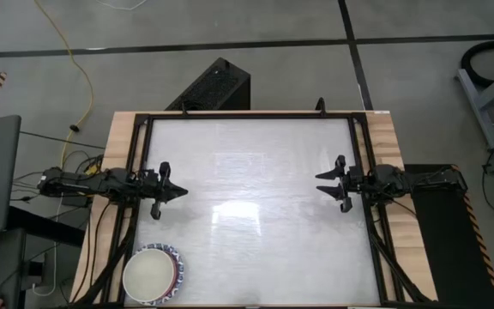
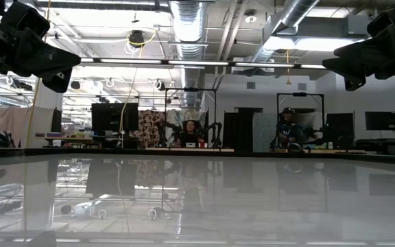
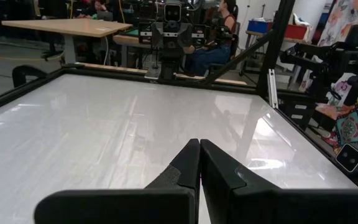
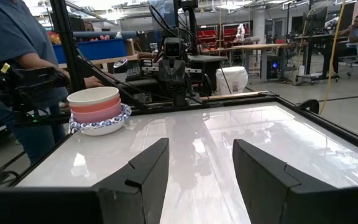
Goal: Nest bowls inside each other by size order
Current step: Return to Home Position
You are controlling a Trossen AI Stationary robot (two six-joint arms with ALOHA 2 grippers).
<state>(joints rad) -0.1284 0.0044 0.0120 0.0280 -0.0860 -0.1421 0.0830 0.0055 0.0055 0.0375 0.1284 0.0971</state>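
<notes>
White glossy worktop (image 1: 256,163) carried one stack of nested round bowls (image 1: 152,275): a cream-white bowl (image 4: 93,95) on top, pink and red beneath, blue-and-white patterned rims at the base. The stack sat near the left hand (image 1: 179,192), off to its side. That hand's fingers were pressed together, empty. The right hand (image 1: 322,183), well apart from the stack, hung with fingers spread, holding nothing.

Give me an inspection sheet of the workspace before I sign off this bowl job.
Surface: white table, glossy, bare apart from the stack.
Job's things: bowls nested in one stack at the corner near the left arm; cream on top, pink beneath, blue-patterned rim below.
Clutter: nothing seen.
Grippers: left gripper shut, empty, raised; right gripper open, empty, raised.
Cables: yellow cable on the floor, off the table.
Surroundings: person standing beside the table near the stack.
</notes>
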